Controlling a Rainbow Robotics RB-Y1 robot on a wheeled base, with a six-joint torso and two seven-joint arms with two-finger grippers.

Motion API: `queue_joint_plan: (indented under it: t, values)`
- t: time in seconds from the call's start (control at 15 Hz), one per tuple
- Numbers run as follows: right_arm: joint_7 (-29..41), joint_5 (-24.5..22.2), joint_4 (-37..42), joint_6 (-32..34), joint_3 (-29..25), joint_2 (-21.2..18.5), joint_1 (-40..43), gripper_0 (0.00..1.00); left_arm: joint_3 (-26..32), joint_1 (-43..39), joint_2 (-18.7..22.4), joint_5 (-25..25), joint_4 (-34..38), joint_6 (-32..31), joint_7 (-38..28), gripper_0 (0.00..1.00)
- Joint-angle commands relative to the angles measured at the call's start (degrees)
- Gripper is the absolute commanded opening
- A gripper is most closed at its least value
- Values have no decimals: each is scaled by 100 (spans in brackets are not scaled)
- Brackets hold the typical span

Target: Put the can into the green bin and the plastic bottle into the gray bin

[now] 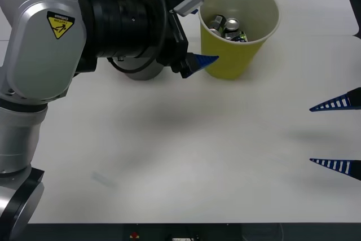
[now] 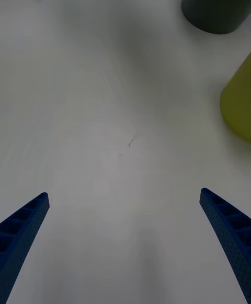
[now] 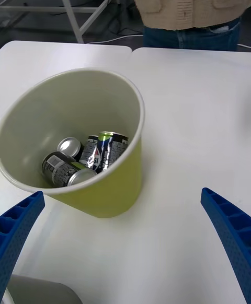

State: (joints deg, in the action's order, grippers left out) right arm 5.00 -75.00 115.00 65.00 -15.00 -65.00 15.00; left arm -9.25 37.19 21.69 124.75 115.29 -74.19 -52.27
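Now the left hand (image 3: pixel 125 246) hangs wide open and empty just beside the green bin (image 1: pixel 240 60), where cans (image 3: pixel 83 160) already lie, so it should retreat carefully without touching the rim, while the right hand (image 1: pixel 335 134) waits wide apart.

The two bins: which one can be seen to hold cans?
The green bin; several cans lie in its bottom. The gray bin beside it is largely hidden behind the left arm.

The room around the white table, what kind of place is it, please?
Probably a lab or workshop set up for robot tests: plain white tables pushed together, a bare metal-legged table behind, cables on the floor, and sorting bins.
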Motion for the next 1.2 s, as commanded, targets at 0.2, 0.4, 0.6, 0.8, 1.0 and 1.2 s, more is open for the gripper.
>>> queue_joint_plan:
  t: [0.2, 0.4, 0.6, 0.8, 1.0, 1.2]
  values:
    - [0, 0, 0, 0, 0, 0, 0, 100, 679, -1171, 591, -1181, 547, 1, 1298, 100]
    - [0, 0, 0, 0, 0, 0, 0, 100, 1049, -1768, 898, -1770, 687, -8, 2001, 100]
    - [0, 0, 0, 0, 0, 0, 0, 100, 1409, -2225, 1188, -2271, 687, -8, 2669, 100]
    - [0, 0, 0, 0, 0, 0, 0, 100, 1655, -2656, 1522, -2675, 687, -8, 3126, 100]
    - [0, 0, 0, 0, 0, 0, 0, 100, 1875, -2999, 1856, -2921, 687, -16, 3478, 100]
    - [0, 0, 0, 0, 0, 0, 0, 100, 2174, -3113, 1944, -2992, 679, -491, 3530, 100]
